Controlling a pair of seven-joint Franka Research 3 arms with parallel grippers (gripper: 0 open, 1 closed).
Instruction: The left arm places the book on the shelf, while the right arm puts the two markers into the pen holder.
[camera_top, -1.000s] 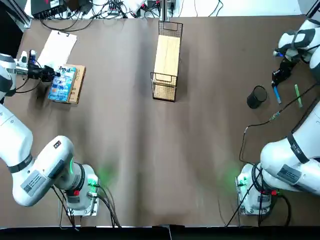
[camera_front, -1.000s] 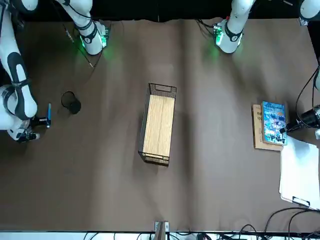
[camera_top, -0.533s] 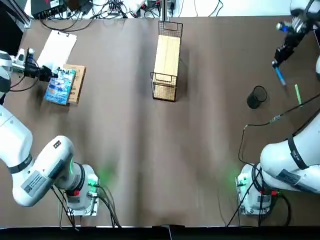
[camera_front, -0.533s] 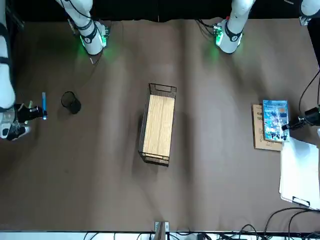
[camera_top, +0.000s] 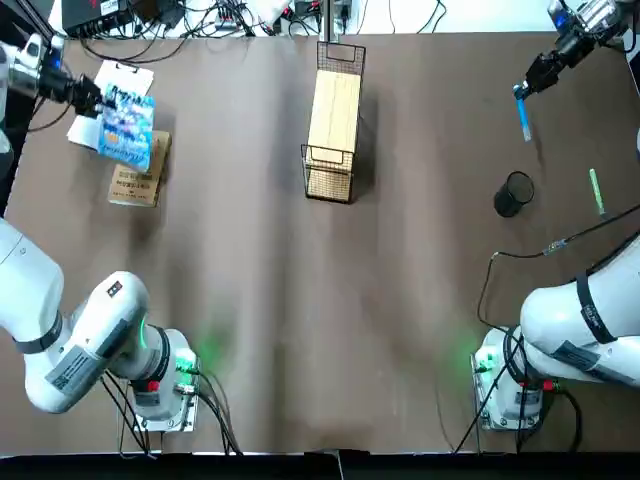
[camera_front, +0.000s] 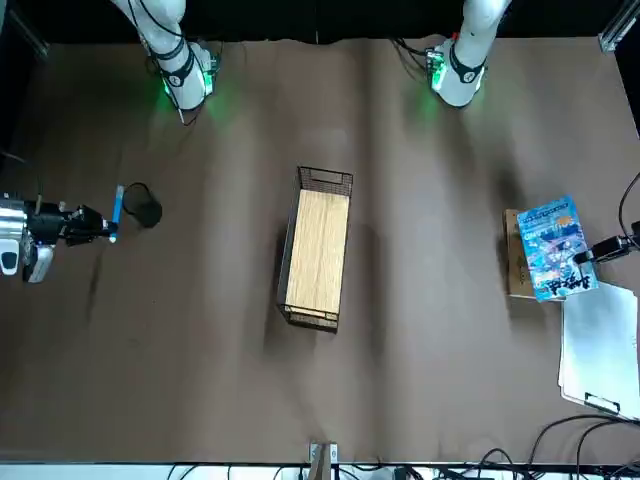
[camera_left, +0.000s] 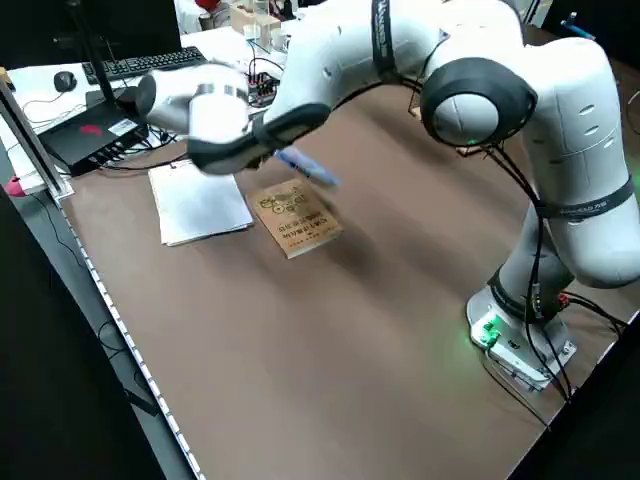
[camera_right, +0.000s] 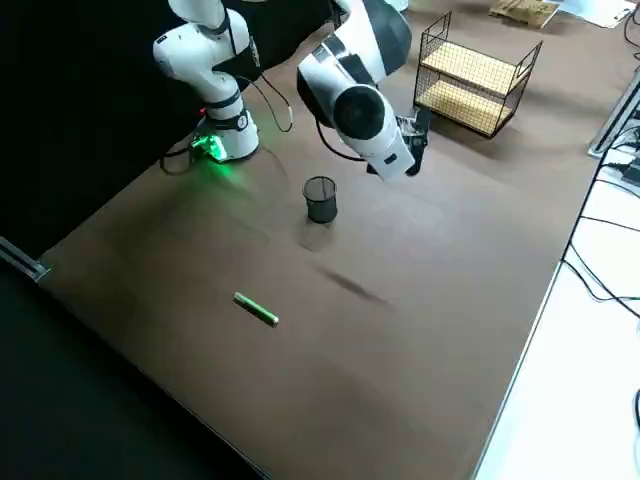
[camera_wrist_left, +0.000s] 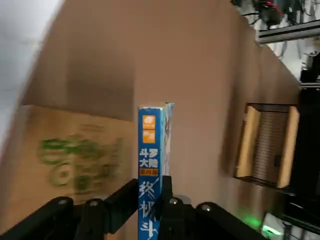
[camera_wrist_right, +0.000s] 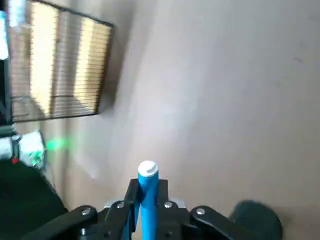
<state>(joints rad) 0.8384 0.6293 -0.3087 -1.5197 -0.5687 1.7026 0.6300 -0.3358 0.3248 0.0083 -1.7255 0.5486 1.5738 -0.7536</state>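
Observation:
My left gripper is shut on the light blue book and holds it in the air over the far left of the table. In the left wrist view the book's spine stands upright between the fingers. My right gripper is shut on the blue marker, raised at the far right. The marker points down, with the black mesh pen holder nearby on the table. The green marker lies flat to the right of the holder. The wire shelf with its pale board stands at the far centre.
A tan-brown book with green print lies flat below the lifted book. A white paper sheet on a clipboard lies beyond it. Cables and equipment line the far edge. The right arm's cable trails across the table near the holder.
The left gripper has lifted the blue book off the tan book and carried it toward the far edge. The right gripper has risen with the blue marker and swung left, away from the green marker.

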